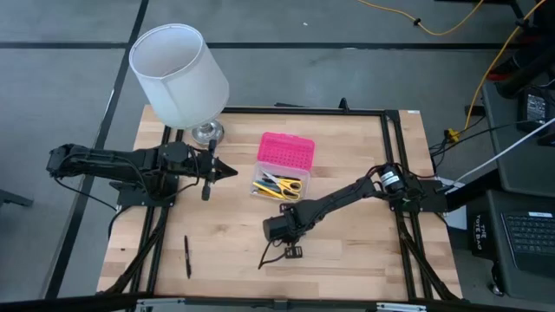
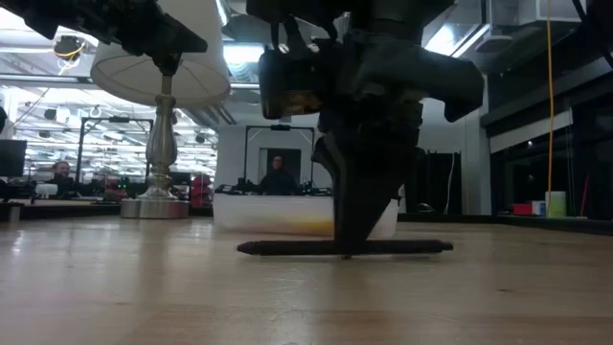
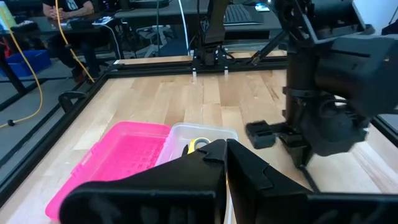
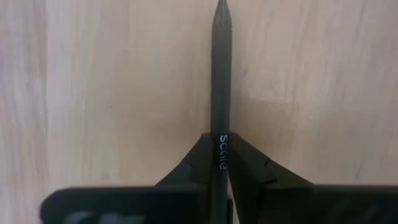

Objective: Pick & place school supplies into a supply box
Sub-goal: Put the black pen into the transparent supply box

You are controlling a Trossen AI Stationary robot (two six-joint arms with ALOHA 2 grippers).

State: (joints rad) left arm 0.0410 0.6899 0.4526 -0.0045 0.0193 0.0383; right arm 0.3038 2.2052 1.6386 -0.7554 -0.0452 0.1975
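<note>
Right gripper (image 4: 219, 163) clamps a black pen (image 4: 220, 93) just above the table (image 1: 364, 251) near its front edge; white lettering on the barrel is readable. Left gripper (image 1: 232, 172), clenched empty, hovers beside the open pink box (image 1: 284, 156) mid-table.

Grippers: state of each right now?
Left gripper: closed, empty, raised beside the lamp.
Right gripper: closed around the black pen just above the table.

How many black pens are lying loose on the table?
1: the black pen near the table's front left; another black pen is held between the right gripper's fingers. More may hide in the box.
</note>
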